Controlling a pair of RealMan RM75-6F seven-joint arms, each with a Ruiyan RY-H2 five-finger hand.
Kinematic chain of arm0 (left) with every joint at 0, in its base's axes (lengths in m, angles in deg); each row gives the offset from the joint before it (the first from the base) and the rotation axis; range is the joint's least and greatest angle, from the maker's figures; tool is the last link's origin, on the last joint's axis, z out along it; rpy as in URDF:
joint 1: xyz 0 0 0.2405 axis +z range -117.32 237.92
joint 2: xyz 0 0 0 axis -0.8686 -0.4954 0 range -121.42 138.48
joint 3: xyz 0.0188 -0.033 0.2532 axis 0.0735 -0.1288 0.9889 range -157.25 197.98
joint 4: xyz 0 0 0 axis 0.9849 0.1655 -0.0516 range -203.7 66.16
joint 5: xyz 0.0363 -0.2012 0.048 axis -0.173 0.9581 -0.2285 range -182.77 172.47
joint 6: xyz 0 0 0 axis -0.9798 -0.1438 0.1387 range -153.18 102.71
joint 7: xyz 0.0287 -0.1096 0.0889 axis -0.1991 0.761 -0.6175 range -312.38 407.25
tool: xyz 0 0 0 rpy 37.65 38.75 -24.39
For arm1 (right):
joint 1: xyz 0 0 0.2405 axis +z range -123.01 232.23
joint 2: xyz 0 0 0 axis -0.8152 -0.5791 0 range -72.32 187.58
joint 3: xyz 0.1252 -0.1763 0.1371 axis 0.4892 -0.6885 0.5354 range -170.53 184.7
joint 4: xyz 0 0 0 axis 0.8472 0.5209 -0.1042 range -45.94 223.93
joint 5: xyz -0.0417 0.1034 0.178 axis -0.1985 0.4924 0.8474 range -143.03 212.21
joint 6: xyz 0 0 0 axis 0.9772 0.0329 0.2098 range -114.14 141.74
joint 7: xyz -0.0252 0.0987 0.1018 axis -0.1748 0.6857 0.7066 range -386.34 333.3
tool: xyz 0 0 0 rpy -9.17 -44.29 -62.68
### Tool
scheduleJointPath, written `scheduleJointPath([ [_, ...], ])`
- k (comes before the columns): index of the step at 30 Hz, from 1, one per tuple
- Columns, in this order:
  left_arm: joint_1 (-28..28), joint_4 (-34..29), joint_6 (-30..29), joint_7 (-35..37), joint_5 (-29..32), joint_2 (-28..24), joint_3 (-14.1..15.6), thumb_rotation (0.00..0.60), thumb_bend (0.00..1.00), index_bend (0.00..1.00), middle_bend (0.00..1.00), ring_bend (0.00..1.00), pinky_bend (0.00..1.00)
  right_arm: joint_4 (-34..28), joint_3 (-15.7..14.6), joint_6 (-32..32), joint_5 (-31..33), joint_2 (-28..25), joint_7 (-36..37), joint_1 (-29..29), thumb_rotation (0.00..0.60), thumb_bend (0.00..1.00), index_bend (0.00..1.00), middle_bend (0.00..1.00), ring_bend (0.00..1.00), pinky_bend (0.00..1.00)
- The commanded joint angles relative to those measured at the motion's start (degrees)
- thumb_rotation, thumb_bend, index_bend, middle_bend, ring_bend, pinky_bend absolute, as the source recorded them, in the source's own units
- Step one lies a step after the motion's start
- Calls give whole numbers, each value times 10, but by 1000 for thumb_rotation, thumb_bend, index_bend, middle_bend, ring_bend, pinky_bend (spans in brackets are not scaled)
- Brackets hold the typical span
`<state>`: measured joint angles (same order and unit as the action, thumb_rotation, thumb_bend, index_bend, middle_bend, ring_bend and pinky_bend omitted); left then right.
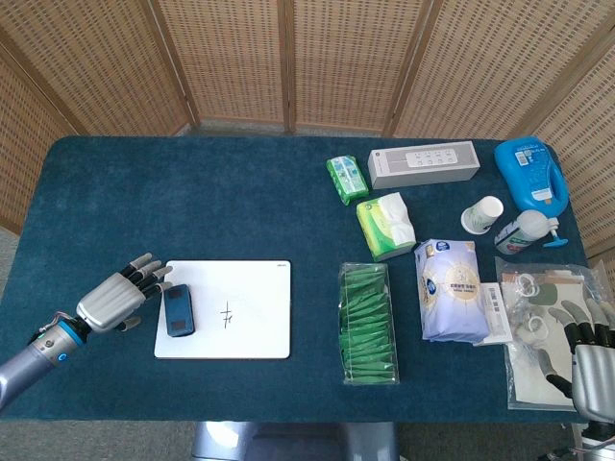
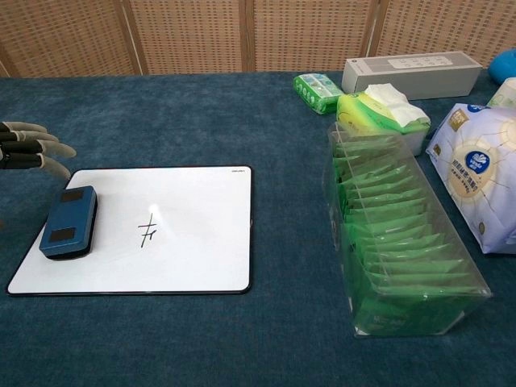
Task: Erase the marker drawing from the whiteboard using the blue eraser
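A white whiteboard [image 1: 252,331] [image 2: 197,250] lies on the blue tablecloth with a small black marker drawing [image 1: 227,316] [image 2: 147,230] near its middle. The blue eraser [image 1: 178,309] [image 2: 68,222] rests flat on the board's left part. My left hand [image 1: 120,296] [image 2: 32,150] hovers just left of the eraser with its fingers spread, holding nothing. My right hand [image 1: 588,357] hovers at the table's right front edge over a clear plastic bag, fingers apart and empty.
A clear box of green packets [image 1: 366,325] [image 2: 395,250] stands right of the board. Tissue packs [image 1: 385,225], a white bag [image 1: 450,289], a grey box [image 1: 424,164], a paper cup [image 1: 482,214] and blue bottles [image 1: 530,174] crowd the right side.
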<state>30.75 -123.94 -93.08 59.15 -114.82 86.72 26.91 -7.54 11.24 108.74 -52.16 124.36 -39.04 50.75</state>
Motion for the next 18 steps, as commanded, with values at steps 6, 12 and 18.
scheduleJointPath([
  [6, -21, 19, -1, 11, -1, 26, 9, 600, 292, 178, 17, 0, 0, -3, 0, 9, 4, -6, 1, -8, 600, 313, 249, 206, 34, 108],
  [12, -38, 21, 0, 14, 0, 39, 13, 600, 291, 178, 18, 0, 0, -3, 0, 14, 5, -9, 6, -14, 600, 314, 249, 206, 34, 108],
  [18, -54, 21, 10, 12, 2, 45, 21, 600, 292, 195, 18, 0, 0, -4, 0, 20, 6, -12, 7, -19, 600, 314, 249, 206, 33, 108],
])
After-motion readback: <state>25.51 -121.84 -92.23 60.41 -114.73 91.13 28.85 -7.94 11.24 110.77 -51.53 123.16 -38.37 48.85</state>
